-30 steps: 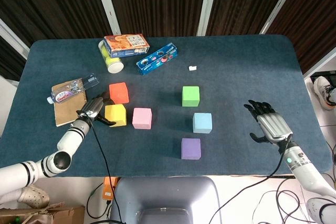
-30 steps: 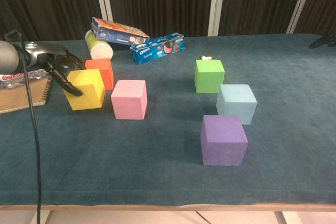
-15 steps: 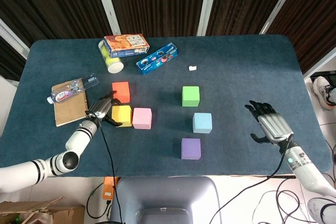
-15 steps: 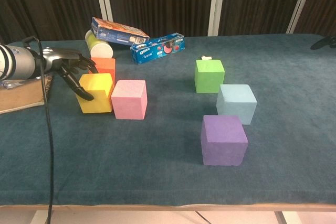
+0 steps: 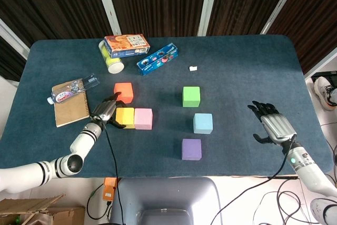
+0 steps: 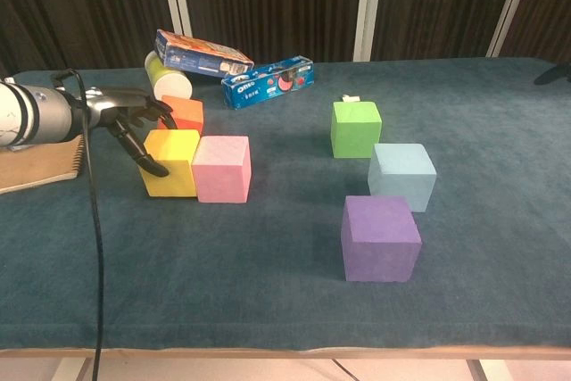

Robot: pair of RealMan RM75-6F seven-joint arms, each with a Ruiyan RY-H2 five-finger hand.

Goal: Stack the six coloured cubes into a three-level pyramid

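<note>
The yellow cube [image 5: 125,118] [image 6: 171,163] sits on the table flush against the pink cube [image 5: 143,118] [image 6: 221,168]. My left hand [image 5: 107,113] [image 6: 134,122] holds the yellow cube at its left side, thumb on the near face and fingers over the far top edge. The orange cube [image 5: 123,92] [image 6: 185,113] stands just behind them. To the right, apart from one another, are the green cube [image 5: 191,96] [image 6: 356,128], the light blue cube [image 5: 202,123] [image 6: 401,176] and the purple cube [image 5: 191,149] [image 6: 380,237]. My right hand [image 5: 271,126] hovers at the far right, fingers spread and empty.
Along the back left lie a snack box [image 5: 126,45], a green-yellow cup [image 5: 111,59] on its side and a blue biscuit pack [image 5: 157,59]. A notebook [image 5: 70,105] with a small bottle [image 5: 71,90] on it lies left of my left hand. A small white scrap [image 5: 193,68] lies behind the green cube.
My left hand has slid the yellow cube to the right until it meets the pink cube. The right hand has drifted slightly toward the near right.
</note>
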